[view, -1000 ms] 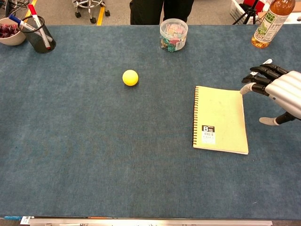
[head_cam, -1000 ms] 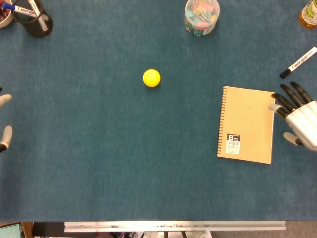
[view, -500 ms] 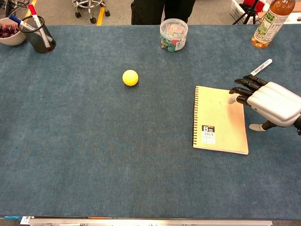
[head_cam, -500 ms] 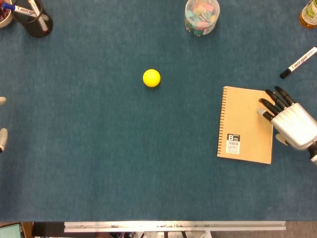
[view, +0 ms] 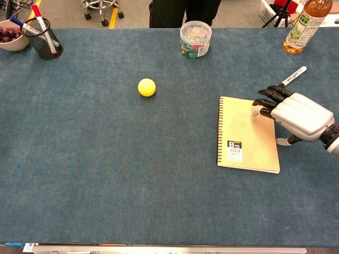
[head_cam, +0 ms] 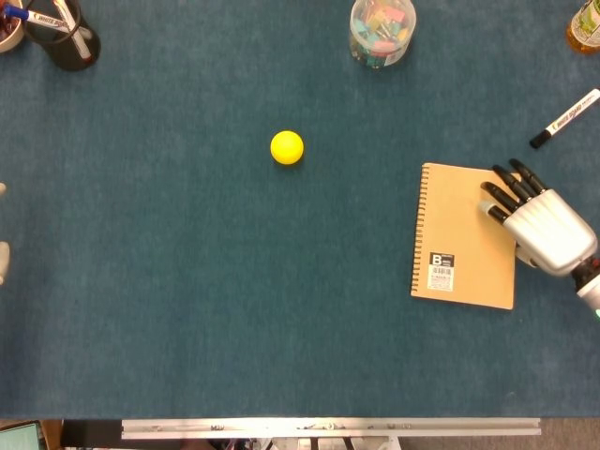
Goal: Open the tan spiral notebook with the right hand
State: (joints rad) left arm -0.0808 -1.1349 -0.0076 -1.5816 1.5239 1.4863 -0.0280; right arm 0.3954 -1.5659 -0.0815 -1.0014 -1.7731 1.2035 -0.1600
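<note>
A wide table (head_cam: 169, 309) covered in dark teal, felt-like fabric fills both views. The tan spiral notebook (head_cam: 464, 234) lies flat and closed on it, a plain cardboard-coloured rectangle with a dark wire coil down its left edge and a small black-and-white label near its lower left corner.

My right robot hand (head_cam: 544, 225) reaches in over the notebook's right edge. Its back is a smooth, rounded shell of pale grey-white plastic; its black fingers (head_cam: 502, 187) are stretched out side by side toward the upper right part of the cover, holding nothing. From the chest view the fingertips sit at or just above the cover, and I cannot tell whether they touch it. A pale thumb tip (view: 286, 141) pokes out below the hand, just beside the notebook's right edge.

Only pale fingertips of my left robot hand (head_cam: 3, 258) show, at the far left edge of the head view, well apart from the notebook; I cannot tell how it is held.

Beyond the notebook's upper right corner lies a white marker with a black cap (head_cam: 564, 119), angled on the cloth. To the notebook's upper left, well apart, rests a smooth yellow ball (head_cam: 287, 147). Farther behind the notebook stands a clear round plastic jar (head_cam: 382, 31) packed with small coloured pieces. Behind and to the right of the notebook is a bottle of amber liquid (view: 305, 22). Far to the notebook's left, at the back corner, a black mesh cup (view: 43, 33) holds markers beside a pale bowl (view: 11, 36).
</note>
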